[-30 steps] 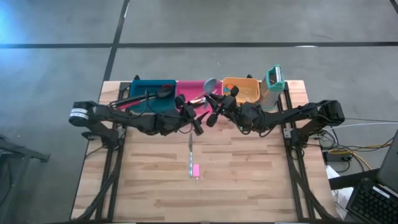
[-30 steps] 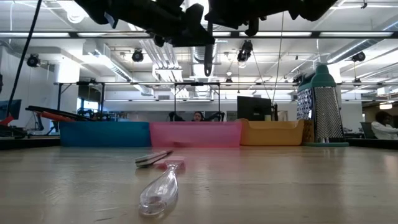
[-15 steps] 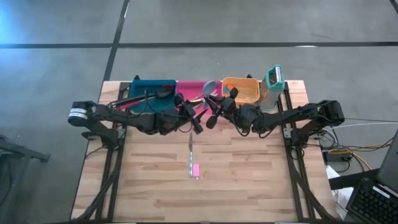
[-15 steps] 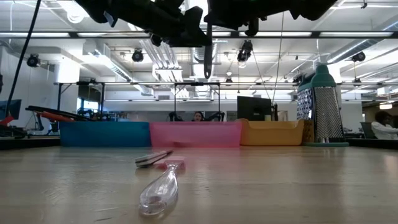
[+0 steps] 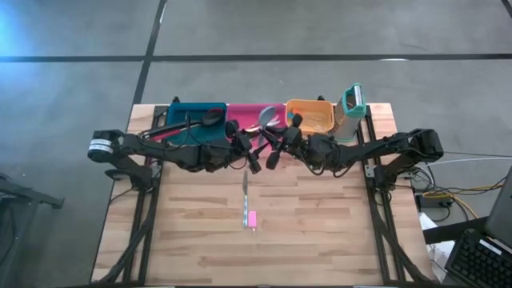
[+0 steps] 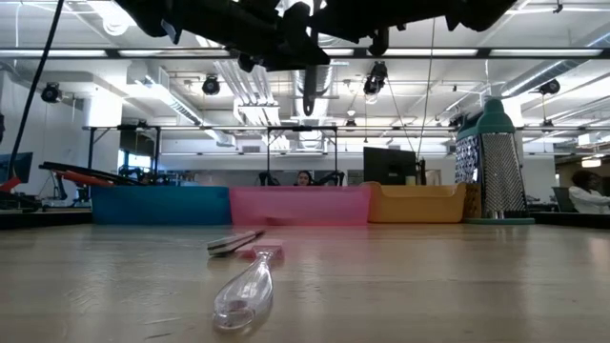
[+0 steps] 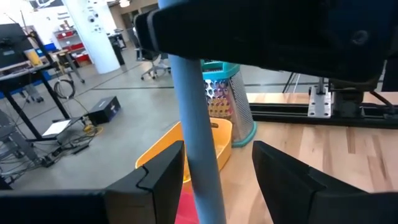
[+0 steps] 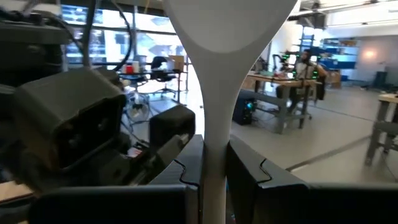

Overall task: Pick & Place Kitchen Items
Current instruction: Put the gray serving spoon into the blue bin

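- If the left end effector [image 5: 253, 160] closes off-centre, I reckon it would knock the grey spatula [image 5: 267, 118] askew. The handle runs between its fingers [image 7: 163, 177] with a clear gap on one side only.
- If the right end effector [image 5: 274, 154] lets go before the left one has a firm pinch, the spatula would likely drop to the worktop [image 5: 320, 232] beneath them, perhaps onto the knife lying just below and nearer the front.
- The two end effectors sit very near each other, so a small lunge by either could bump them together.
- Left end effector: about half open, straddling the spatula handle but gripping nothing. I cannot tell whether a finger brushes it.
- Right end effector: clenched on the spatula, its fingers [image 8: 181, 168] tight against the handle. The spatula head rises beyond them, towards the pink bin [image 5: 238, 110] at the back.
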Robot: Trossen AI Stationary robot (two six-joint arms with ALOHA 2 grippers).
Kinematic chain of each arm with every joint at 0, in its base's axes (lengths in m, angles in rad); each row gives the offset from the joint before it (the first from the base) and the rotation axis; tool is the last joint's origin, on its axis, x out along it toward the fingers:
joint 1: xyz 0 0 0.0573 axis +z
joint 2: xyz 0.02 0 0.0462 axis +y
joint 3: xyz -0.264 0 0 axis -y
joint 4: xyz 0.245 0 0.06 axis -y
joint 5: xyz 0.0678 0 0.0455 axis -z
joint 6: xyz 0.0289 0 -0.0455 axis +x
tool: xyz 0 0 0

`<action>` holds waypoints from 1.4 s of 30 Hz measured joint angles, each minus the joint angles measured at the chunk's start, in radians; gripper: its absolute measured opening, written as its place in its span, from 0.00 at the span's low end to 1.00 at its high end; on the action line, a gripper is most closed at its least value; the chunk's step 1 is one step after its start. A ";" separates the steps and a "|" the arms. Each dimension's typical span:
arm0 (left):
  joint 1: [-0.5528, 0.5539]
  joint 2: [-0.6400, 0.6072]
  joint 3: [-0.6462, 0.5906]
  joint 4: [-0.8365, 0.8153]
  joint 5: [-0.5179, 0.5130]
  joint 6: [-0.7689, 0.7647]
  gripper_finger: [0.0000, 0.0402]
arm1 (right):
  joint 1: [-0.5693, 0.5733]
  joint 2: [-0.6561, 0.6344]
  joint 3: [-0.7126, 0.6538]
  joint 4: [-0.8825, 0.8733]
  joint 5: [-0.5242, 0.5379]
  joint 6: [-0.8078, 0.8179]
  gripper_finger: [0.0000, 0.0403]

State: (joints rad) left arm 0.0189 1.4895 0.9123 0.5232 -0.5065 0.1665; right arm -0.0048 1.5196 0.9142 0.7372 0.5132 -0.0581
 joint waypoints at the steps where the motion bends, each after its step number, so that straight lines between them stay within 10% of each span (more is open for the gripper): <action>1: 0.001 0.000 0.000 0.000 0.006 0.001 0.49 | 0.000 0.000 0.000 0.000 -0.014 0.002 0.08; 15: 0.008 -0.001 0.000 -0.050 0.016 -0.006 0.13 | -0.003 0.000 -0.001 -0.037 -0.095 -0.014 0.08; 21: 0.006 -0.039 0.028 -0.191 0.013 0.016 0.13 | -0.002 -0.005 -0.001 -0.053 -0.100 -0.022 0.10; 34: 0.069 -0.330 0.272 -1.080 0.028 0.052 0.13 | -0.004 -0.100 0.000 -0.291 -0.088 -0.012 0.39; 42: 0.369 -0.300 0.641 -1.746 0.203 -0.008 0.13 | -0.006 -0.101 0.000 -0.359 -0.091 0.023 0.41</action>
State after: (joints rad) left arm 0.3880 1.1895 1.5530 -1.2227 -0.3032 0.1589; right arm -0.0105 1.4181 0.9142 0.3778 0.4226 -0.0347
